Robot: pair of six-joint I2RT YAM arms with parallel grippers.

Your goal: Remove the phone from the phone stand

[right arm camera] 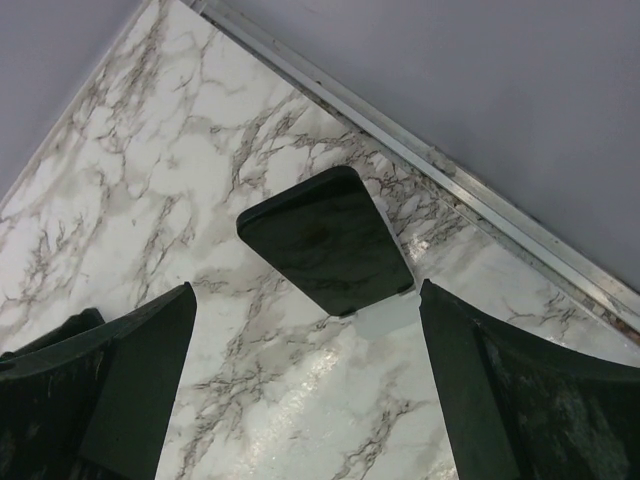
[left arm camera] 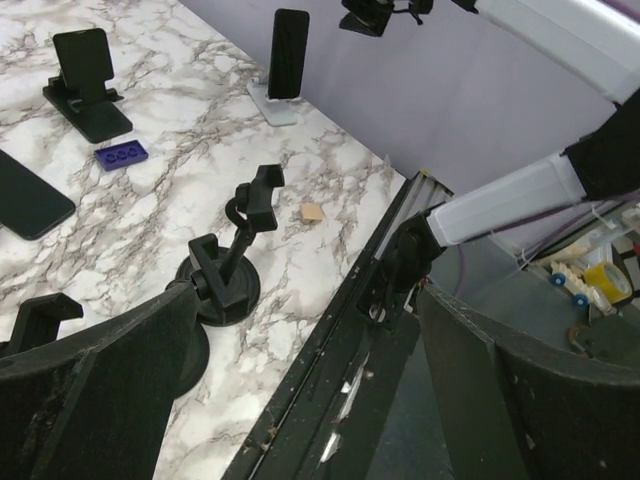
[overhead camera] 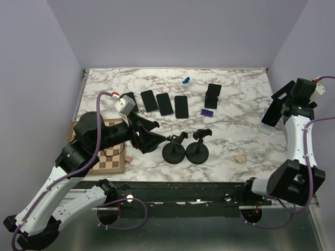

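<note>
A black phone (right arm camera: 325,240) leans upright in a small white stand (right arm camera: 392,313) near the table's right edge. It also shows in the left wrist view (left arm camera: 290,52) on its white stand (left arm camera: 272,103). My right gripper (right arm camera: 305,292) is open, poised over the phone with one finger on each side, not touching it. In the top view the right gripper (overhead camera: 275,111) partly hides the phone above the stand's base (overhead camera: 266,129). My left gripper (overhead camera: 152,135) is open and empty at the front left, also seen in its wrist view (left arm camera: 308,300).
Two black suction mounts (overhead camera: 174,149) (overhead camera: 198,148) stand in front of the left gripper. Several phones (overhead camera: 165,103) lie flat at mid-table. A black stand (overhead camera: 212,97), a purple brick (overhead camera: 208,112), a wood block (overhead camera: 239,158) and a chessboard (overhead camera: 107,159) are also there.
</note>
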